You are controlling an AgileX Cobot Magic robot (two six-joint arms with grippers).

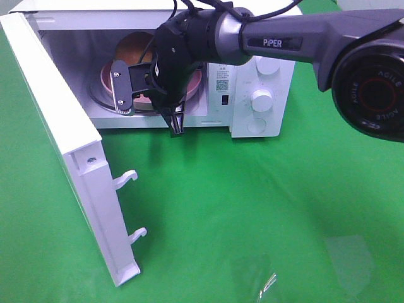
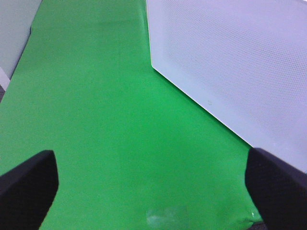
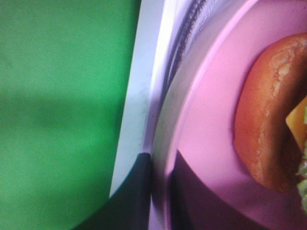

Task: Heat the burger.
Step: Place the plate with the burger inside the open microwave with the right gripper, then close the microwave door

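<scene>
1. The flat green cloth tabletop (image 1: 252, 208) is a plain bright green beneath both grippers.
2. The box-shaped white microwave oven (image 1: 273, 95) has white knobs and a small black-and-white code sticker (image 1: 222, 84) just beside the black right gripper (image 1: 177, 128).
3. The open white microwave door (image 2: 240, 62) carries a fine dotted mesh pattern ahead of the black left gripper (image 2: 153, 201).
4. The round pink plate (image 3: 211, 124) darkens to purple nearest the right gripper.
5. The round burger (image 3: 264, 129) shows a glossy golden-brown bun, yellow cheese and green lettuce.
6. The grey right arm (image 1: 328, 31) bears white lettering; its black joint (image 1: 375, 95) has a red ring.
</scene>
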